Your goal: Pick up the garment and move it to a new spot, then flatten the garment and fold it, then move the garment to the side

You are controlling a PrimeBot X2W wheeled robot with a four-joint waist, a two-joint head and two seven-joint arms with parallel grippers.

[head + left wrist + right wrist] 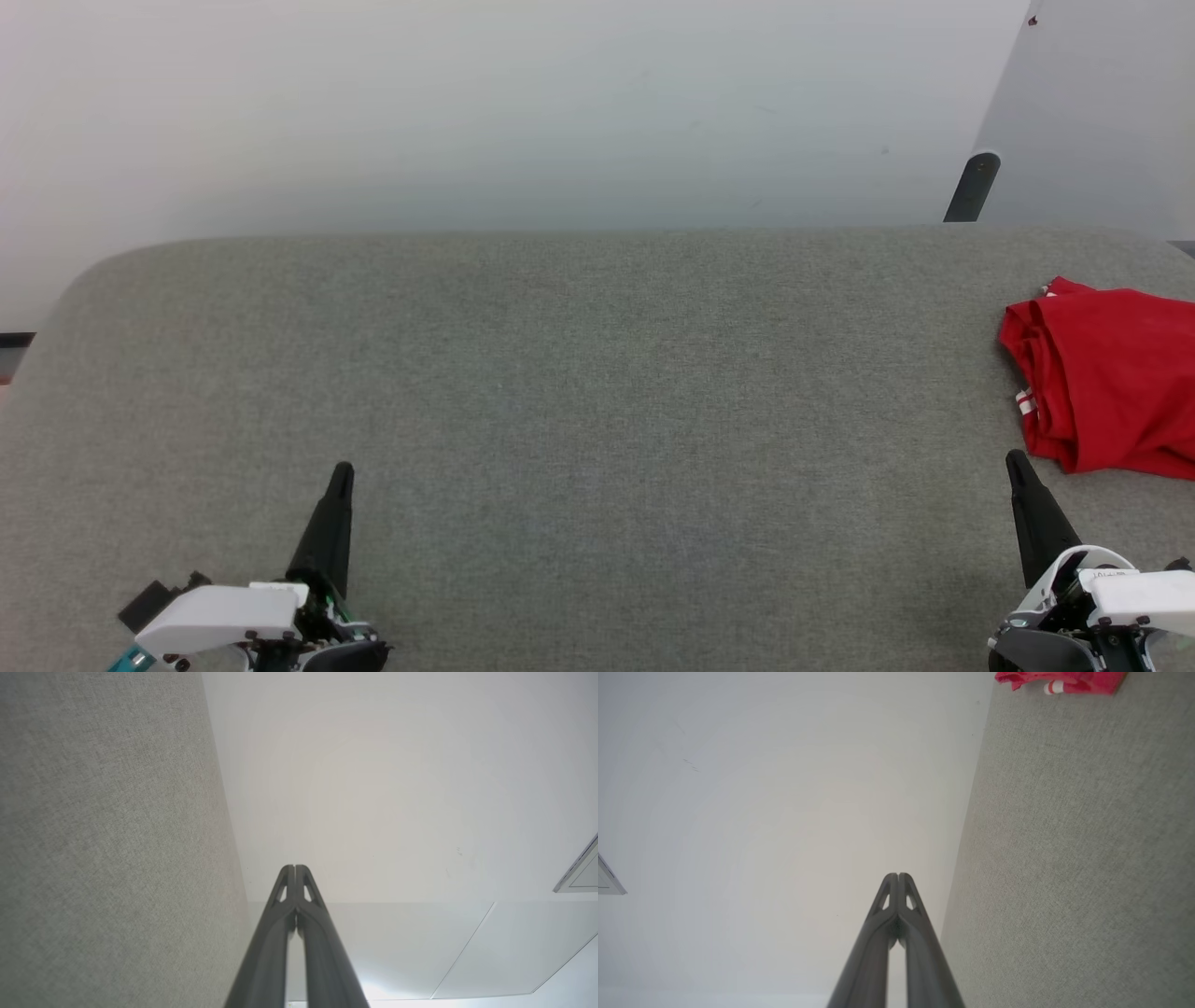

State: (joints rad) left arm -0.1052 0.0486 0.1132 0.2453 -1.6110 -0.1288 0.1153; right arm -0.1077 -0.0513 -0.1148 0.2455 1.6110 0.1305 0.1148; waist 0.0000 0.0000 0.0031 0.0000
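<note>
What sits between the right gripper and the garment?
Nothing visible. The shut right gripper sits apart from the bundled red garment at the head view's right edge; bare grey tabletop lies between them.

**Grey fabric table (579, 392): contents**

Far left corner rounded. One item lies on it: a red garment (1111, 373), folded in loose layers, white-and-red trim showing, near the table's far right corner, partly out of frame.

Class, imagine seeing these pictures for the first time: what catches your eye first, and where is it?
The red garment lies roughly folded at the right side of the grey table. Nearer the robot, the left gripper and right gripper rest apart from it, both shut and empty.
</note>
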